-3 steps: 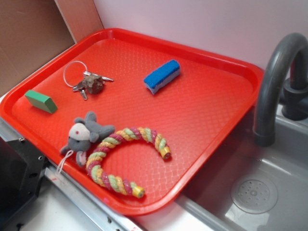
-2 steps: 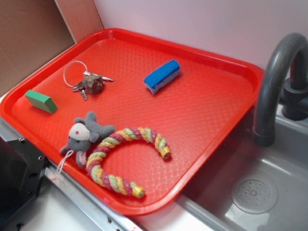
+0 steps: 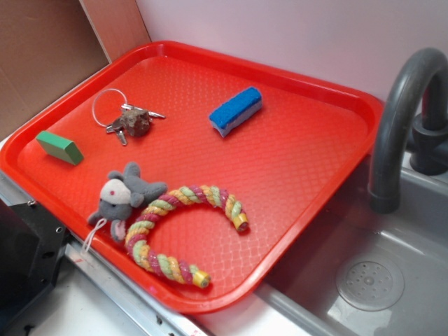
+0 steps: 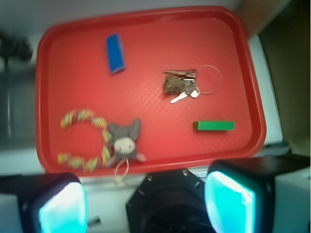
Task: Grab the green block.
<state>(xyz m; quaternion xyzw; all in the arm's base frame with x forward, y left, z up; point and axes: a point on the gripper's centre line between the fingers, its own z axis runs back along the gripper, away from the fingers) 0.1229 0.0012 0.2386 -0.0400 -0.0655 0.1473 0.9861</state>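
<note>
A red plastic tray (image 3: 308, 150) fills most of the exterior view, set beside a grey sink (image 3: 392, 280) w/ a dark curved faucet (image 3: 395, 105). Everything below is placed relative to the tray.

The green block (image 3: 59, 147) lies flat near the tray's left edge in the exterior view, a short bar w/ a slanted end and lighter top face. Nothing touches it. In the wrist view the same block (image 4: 214, 125) sits near the tray's right side, lengthwise along the near rim.

A bunch of keys on a ring (image 3: 126, 117) lies further in from the block, toward the tray's back-left corner, apart from it. A blue sponge (image 3: 236, 110) sits toward the tray's back, roughly mid-width. A small grey plush mouse (image 3: 122, 197) lies near the front rim, touching the middle of a curved multicolour rope toy (image 3: 185, 234) w/ gold end caps, which arcs along the front part of the tray.

The gripper (image 4: 146, 194) shows only in the wrist view, high above and outside the tray's near rim. Its two teal-tipped fingers (image 4: 228, 201) stand wide apart, w/ nothing between them. It is well apart from the green block.

A brown cardboard panel (image 3: 49, 56) stands beyond the tray's left rim.
</note>
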